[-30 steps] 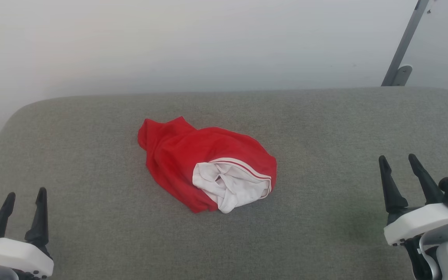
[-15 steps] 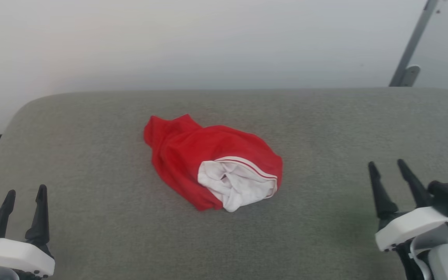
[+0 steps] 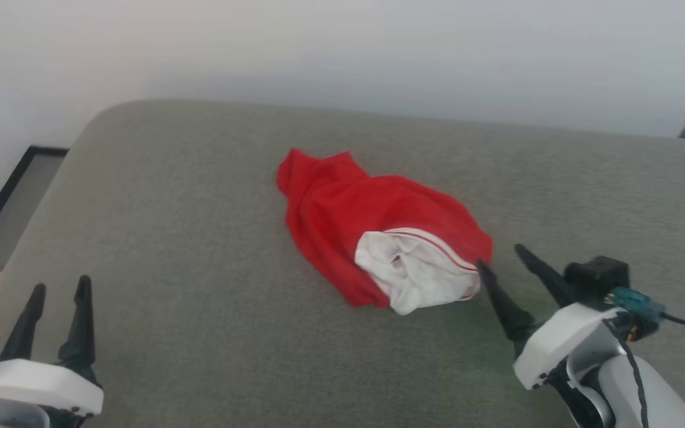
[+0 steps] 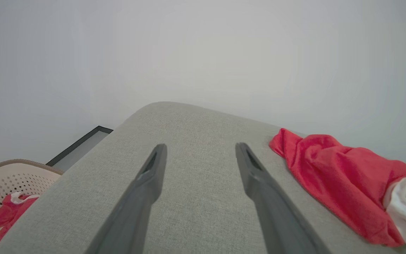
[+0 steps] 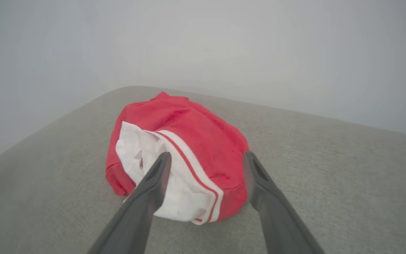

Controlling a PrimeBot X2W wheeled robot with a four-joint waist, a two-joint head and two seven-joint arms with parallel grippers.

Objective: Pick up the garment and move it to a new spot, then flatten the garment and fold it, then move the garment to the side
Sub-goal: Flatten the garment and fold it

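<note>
Garment [image 3: 372, 226] crumpled on grey surface [image 3: 200, 238], unmoved. Right tool [image 3: 499, 257], spread apart, now advanced to its white-lined edge; left tool [image 3: 61, 284], also apart, stays back. Head camera turned.

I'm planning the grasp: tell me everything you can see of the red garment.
The garment is bright red, soft-looking fabric, crumpled in a loose heap, unfolded. At its near end white lining spills out, edged by white trim with a thin red stripe. It lies on the grey upholstered surface. The open right end effector points at that end, one fingertip at its edge; contact is unclear.
</note>
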